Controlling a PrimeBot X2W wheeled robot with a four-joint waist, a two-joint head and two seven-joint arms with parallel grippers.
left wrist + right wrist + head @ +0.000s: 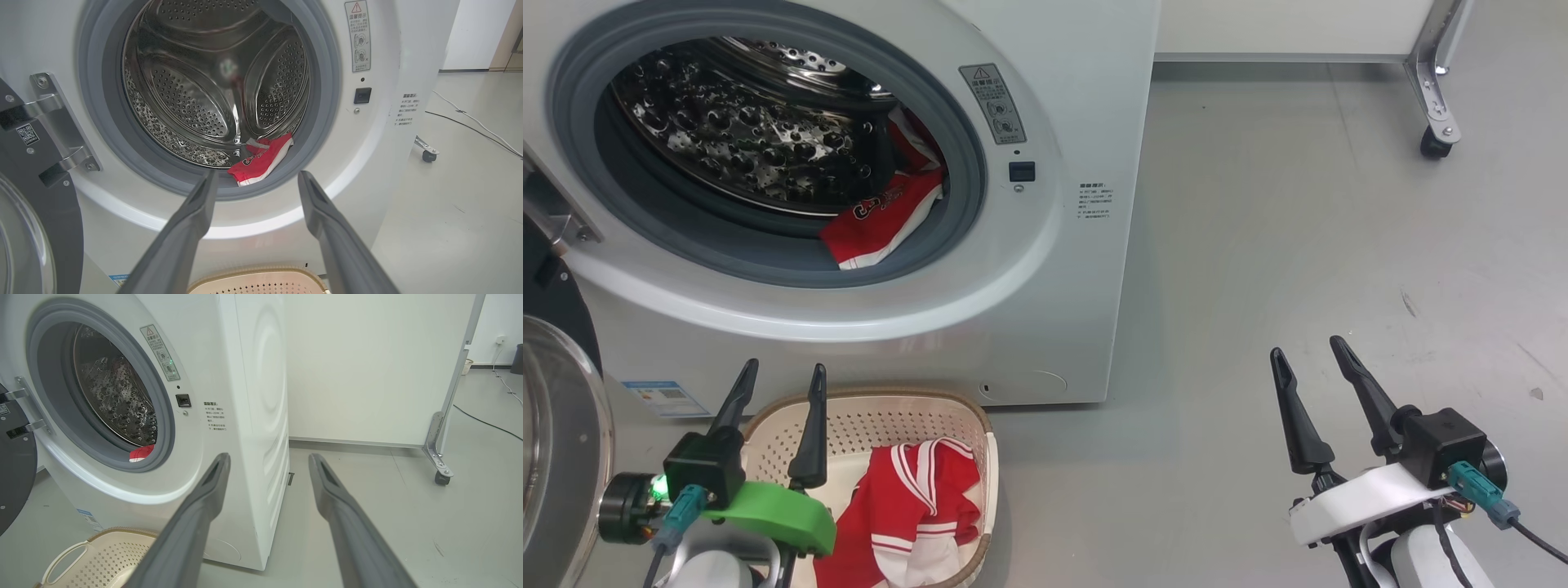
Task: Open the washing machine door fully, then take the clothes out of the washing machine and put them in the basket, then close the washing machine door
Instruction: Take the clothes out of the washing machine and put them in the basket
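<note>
The door (560, 408) was seen swung open at the lower left of the head view, so the mouth of the washer (1062, 245) was left clear. One red garment (882, 220) was lying at the lower right of the drum (735, 139), against the grey seal (968, 204). A second red-and-white piece (915, 506) was lying in the basket (890, 425), which was set on the floor (1258, 245) just below the opening, presumably so that clothes could be dropped straight in. The left gripper (784, 366) was held over the basket's left part, fingers spread wide and empty, and in its wrist view was aimed at the garment in the drum. The right gripper (1307, 346) was held well apart at the lower right, likewise wide and empty, judged to be parked clear of the work.
</note>
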